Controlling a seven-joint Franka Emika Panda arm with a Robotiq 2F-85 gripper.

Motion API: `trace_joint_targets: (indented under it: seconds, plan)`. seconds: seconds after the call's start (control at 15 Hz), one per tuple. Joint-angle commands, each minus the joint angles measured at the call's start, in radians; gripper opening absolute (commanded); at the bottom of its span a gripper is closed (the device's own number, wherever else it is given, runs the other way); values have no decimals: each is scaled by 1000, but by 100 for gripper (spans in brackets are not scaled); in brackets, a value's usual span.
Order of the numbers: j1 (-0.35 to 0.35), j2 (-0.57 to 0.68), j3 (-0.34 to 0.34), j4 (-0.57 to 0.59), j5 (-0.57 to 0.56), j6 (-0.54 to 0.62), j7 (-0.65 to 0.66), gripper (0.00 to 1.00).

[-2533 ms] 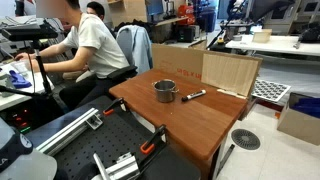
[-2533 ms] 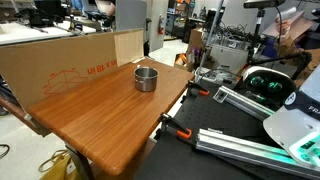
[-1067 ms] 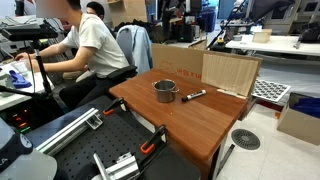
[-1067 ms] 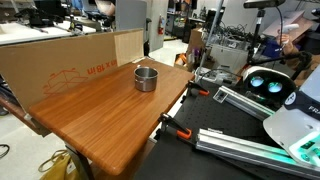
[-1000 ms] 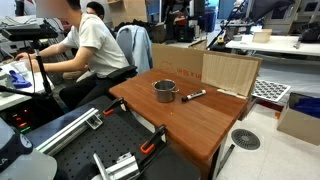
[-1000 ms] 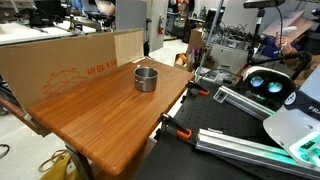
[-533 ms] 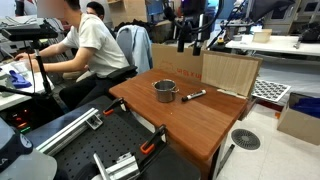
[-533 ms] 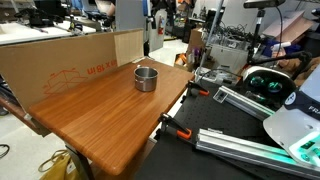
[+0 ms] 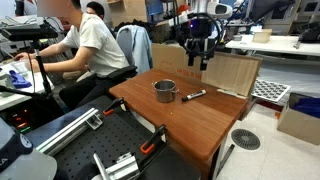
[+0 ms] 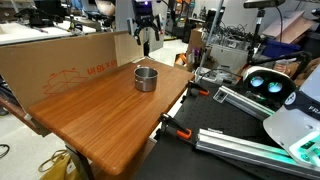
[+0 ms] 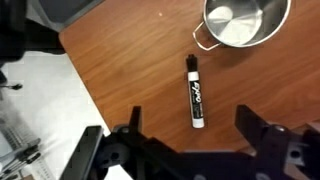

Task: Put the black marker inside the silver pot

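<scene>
You've nothing done yet: the black marker (image 11: 195, 92) lies on the worktop (image 11: 120, 60) just beside the silver pot (image 11: 245, 22). Your gripper (image 9: 197, 60) hovers well above it, jaws wide and empty. Grasping and dropping it in remain.

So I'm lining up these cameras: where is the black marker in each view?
Exterior view: black marker lies just right of the silver pot.
Exterior view: not visible near the silver pot.
Wrist view: black marker at centre, lower left of the silver pot.
Shared landmark: the silver pot.
</scene>
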Motion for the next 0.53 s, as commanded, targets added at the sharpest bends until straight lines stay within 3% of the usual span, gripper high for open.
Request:
trace_joint_targets:
  seconds: [0.0, 0.47]
  plan:
    - [50, 93, -42, 55, -53, 70, 63, 100]
    - [126, 243, -104, 113, -169, 168, 113, 100]
